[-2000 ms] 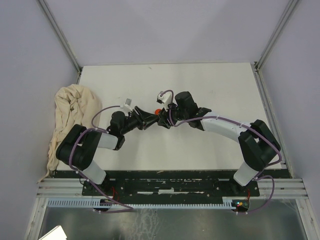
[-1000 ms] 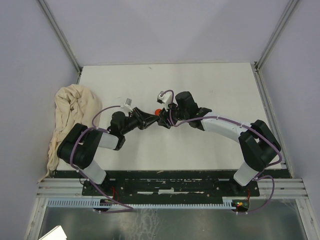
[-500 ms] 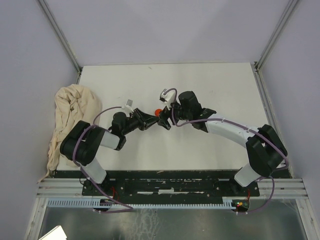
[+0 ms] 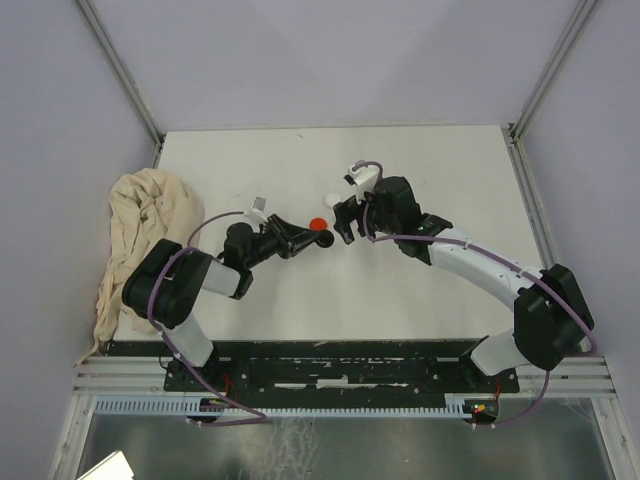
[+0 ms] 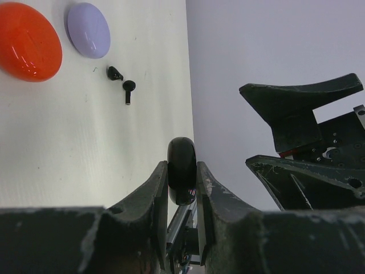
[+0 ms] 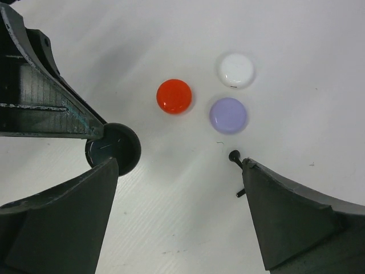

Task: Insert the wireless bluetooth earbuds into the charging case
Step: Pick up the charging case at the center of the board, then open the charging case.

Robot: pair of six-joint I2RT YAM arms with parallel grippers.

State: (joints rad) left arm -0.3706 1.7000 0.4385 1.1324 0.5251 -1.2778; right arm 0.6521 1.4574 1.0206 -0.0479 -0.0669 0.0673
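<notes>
Now my left gripper [image 5: 182, 172] clamps the black case [image 5: 182, 153]; my right gripper [image 6: 178, 166] hangs wide; next, likely, opening the case.

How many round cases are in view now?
4: red case, white case and lilac case lie on the table; black case is clamped in the left gripper. Some may be hidden.

Two tiny black stemmed earbuds [image 5: 129, 87] lie near the middle of the counter [image 5: 68, 142], not touching. The round black charging case [image 5: 182, 171] is pinched edge-on between the left fingers [image 5: 151, 194].
</notes>
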